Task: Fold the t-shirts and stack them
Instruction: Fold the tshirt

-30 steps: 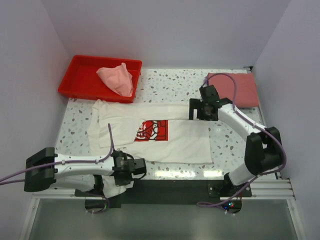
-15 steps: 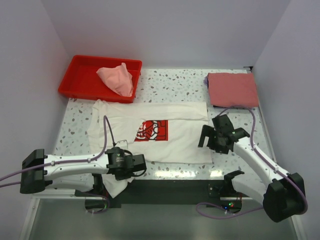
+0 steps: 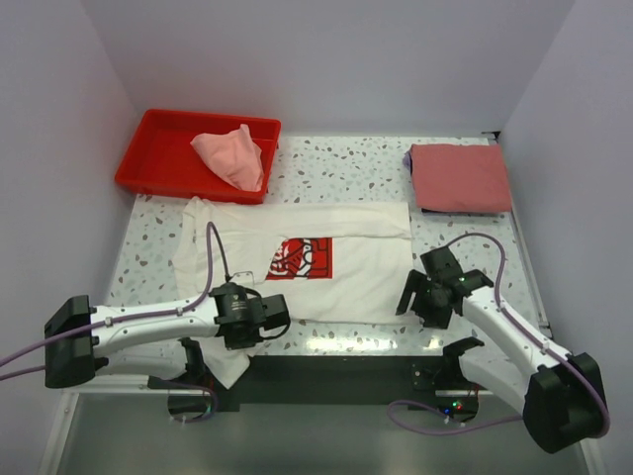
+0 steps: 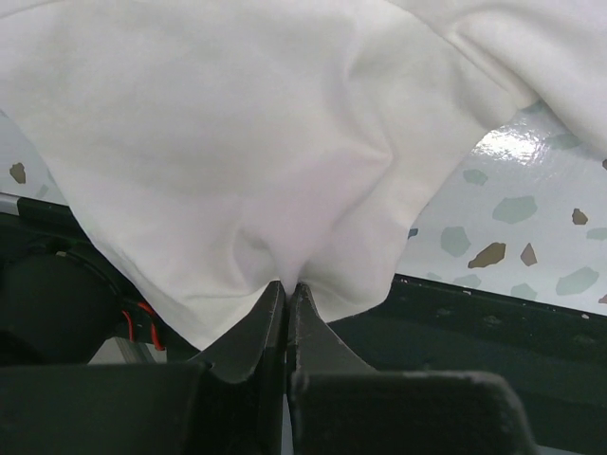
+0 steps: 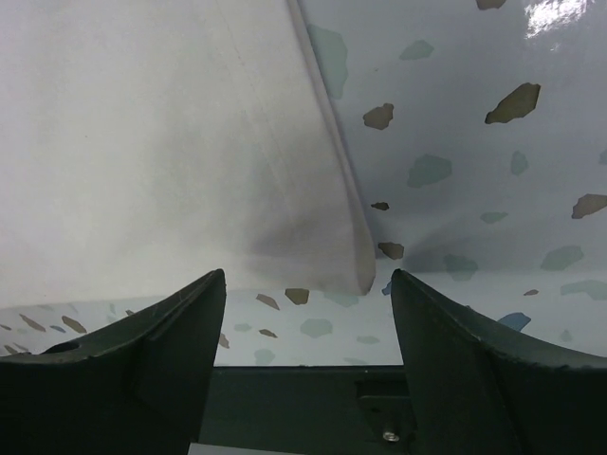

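Right pincer (image 5: 305,277) dropped beside the flat-spread white t-shirt (image 3: 346,267).

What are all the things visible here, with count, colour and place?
table: 1, speckled white, under everything
tray: 1, red, far left
white t-shirt: 1, white with red print, spread flat, centre
pink t-shirt: 1, pale pink, crumpled in tray
dusty-red t-shirt: 1, dusty red, folded, far right
left gripper: 1, black, shut on white t-shirt's near-left edge
right gripper: 1, black, open at its near-right corner
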`<action>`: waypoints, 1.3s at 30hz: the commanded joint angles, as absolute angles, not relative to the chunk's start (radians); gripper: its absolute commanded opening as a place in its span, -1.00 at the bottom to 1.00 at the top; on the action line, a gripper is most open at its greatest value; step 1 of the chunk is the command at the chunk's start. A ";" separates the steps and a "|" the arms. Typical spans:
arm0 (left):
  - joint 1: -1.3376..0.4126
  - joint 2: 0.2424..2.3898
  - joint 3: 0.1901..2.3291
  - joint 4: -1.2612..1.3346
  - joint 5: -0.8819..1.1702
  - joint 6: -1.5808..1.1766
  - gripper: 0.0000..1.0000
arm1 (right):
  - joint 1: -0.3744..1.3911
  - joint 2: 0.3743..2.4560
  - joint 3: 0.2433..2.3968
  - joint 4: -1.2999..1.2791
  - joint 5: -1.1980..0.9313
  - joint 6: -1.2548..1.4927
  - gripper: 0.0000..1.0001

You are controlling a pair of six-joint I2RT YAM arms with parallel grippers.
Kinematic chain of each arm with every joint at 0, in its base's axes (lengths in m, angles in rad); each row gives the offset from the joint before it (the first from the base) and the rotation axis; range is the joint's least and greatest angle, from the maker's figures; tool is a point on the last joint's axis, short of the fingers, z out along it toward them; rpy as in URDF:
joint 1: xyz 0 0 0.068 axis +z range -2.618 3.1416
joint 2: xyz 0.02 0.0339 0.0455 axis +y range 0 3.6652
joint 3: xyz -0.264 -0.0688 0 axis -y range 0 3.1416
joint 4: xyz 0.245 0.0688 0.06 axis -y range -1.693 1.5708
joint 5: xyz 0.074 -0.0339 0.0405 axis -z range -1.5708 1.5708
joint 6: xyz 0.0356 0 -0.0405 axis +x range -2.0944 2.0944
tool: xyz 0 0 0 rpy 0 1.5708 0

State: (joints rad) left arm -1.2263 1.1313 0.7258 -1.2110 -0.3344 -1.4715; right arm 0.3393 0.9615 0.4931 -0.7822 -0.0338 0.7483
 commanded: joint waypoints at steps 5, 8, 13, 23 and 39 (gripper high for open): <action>-1.164 1.137 0.753 -1.189 -0.359 -1.378 -1.00 | 0.337 0.974 0.440 -0.735 -0.075 0.785 0.17; -1.144 1.140 0.758 -1.192 -0.362 -1.359 -1.00 | 0.339 0.992 0.437 -0.742 -0.051 0.778 -0.06; -1.108 1.146 0.772 -1.195 -0.391 -1.335 -1.00 | 0.339 1.028 0.451 -0.703 -0.038 0.764 -0.71; -1.029 1.150 0.848 -1.215 -0.509 -1.299 -0.98 | 0.337 1.035 0.569 -0.715 -0.003 0.674 -1.00; -0.816 1.184 0.939 -1.006 -0.641 -1.059 -0.95 | 0.337 1.092 0.732 -0.678 0.084 0.627 -1.00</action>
State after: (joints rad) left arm -0.8520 1.1683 0.8860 -1.0962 -0.5610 -1.1381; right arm 0.3401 1.0714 0.6693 -0.7105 0.0280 0.6533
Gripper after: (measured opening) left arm 0.031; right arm 0.030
